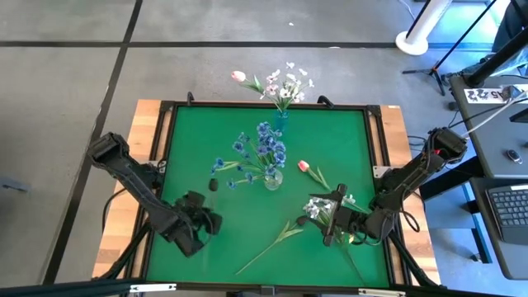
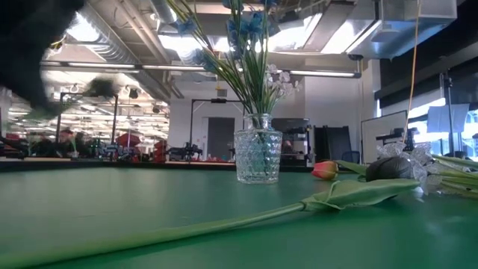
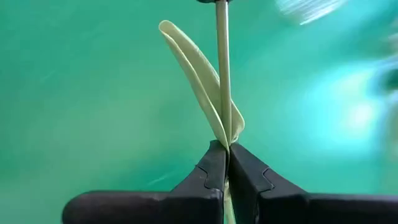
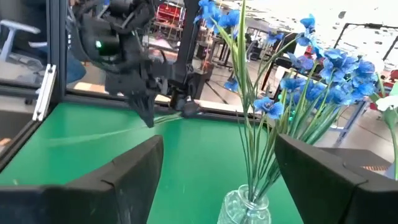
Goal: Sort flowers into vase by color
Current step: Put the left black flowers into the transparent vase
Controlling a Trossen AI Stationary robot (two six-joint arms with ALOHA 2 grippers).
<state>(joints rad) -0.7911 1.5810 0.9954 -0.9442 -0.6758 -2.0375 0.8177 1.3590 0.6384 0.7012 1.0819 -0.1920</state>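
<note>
The left pincer (image 3: 225, 163) pinches a near-black tulip (image 1: 214, 185) high on its stalk above the green worktop (image 1: 206, 132) — judged best kept upright, away from the blue-flower vase (image 1: 273, 179) — while the right pincer (image 4: 217, 168) gapes wide near it.

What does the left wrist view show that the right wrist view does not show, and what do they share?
Only the left wrist view: the left gripper close up, shut on a green stem at the base of its pale leaf. Only the right wrist view: the right gripper, open, facing the glass vase of blue blossoms, and the near-black tulip head on the held stem. Both: the green table and that stem.
</note>
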